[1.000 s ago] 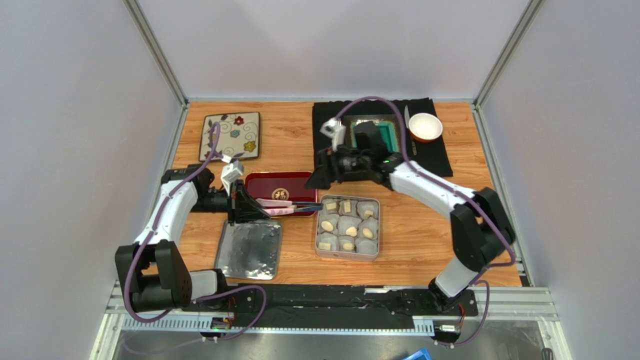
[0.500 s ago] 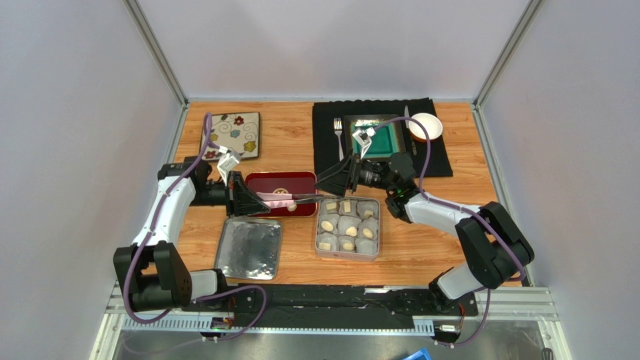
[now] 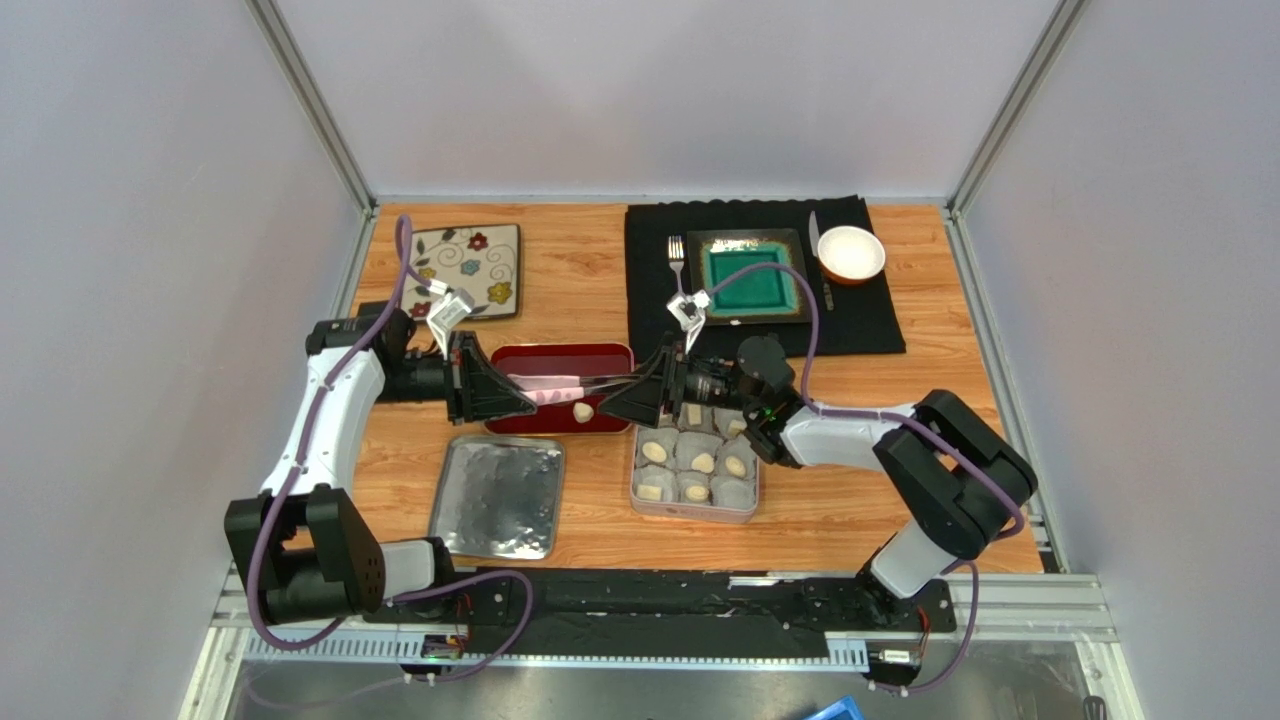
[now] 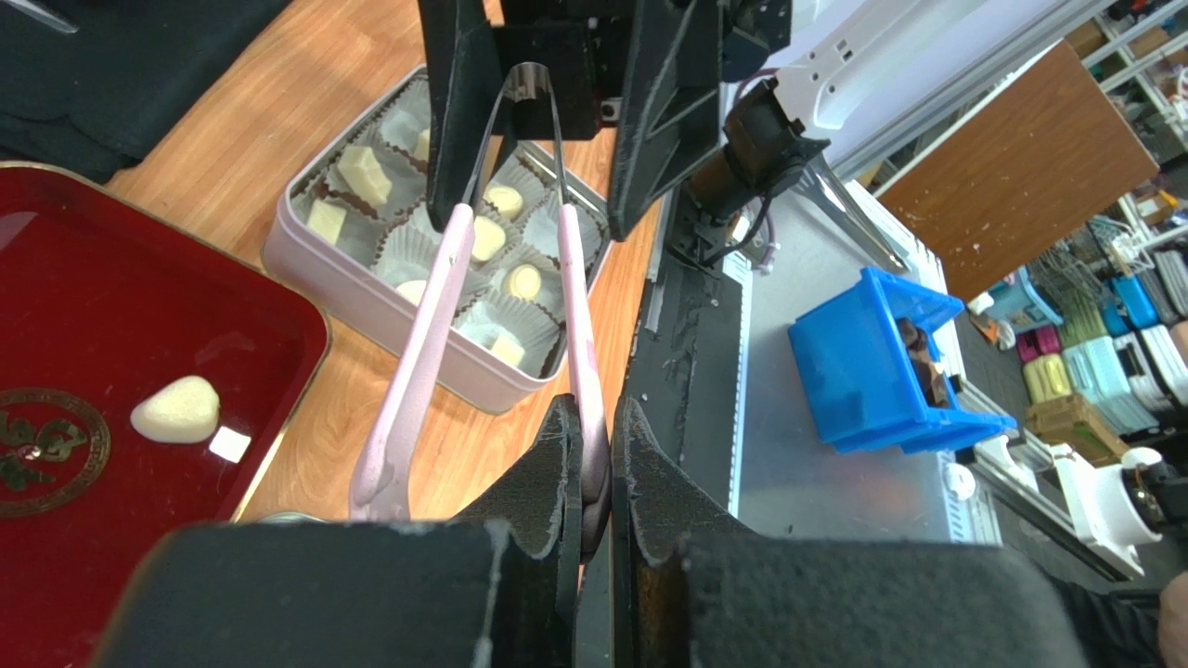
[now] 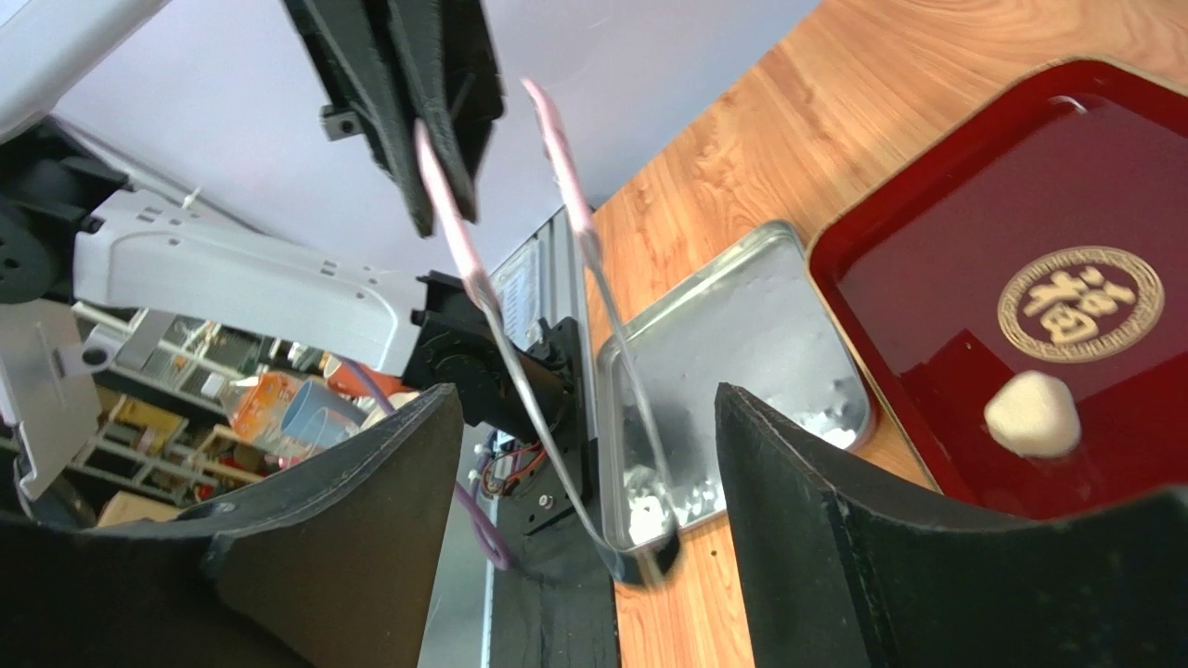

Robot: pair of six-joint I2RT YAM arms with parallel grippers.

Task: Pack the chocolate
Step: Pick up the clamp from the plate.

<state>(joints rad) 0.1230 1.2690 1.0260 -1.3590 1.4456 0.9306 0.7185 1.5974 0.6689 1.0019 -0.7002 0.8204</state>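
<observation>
**Second arm meets the tongs.** The left gripper [image 4: 597, 414] is clamped on one pink arm of the tongs [image 4: 419, 334], held over the red tray [image 3: 519, 365] near the tabletop's centre. The right gripper [image 5: 589, 404], a second ago back by the black mat [image 3: 887, 323] at the far edge, has swung in. Its jaws stand apart on either side of the tongs' metal bend, gripping nothing. One chocolate [image 3: 582, 410] lies loose by the tray's near edge. The others sit in paper cups [image 4: 405, 253] in the tin [image 4: 366, 317] toward the tabletop's near edge. A handover or re-grip probably precedes lifting this last piece.
</observation>
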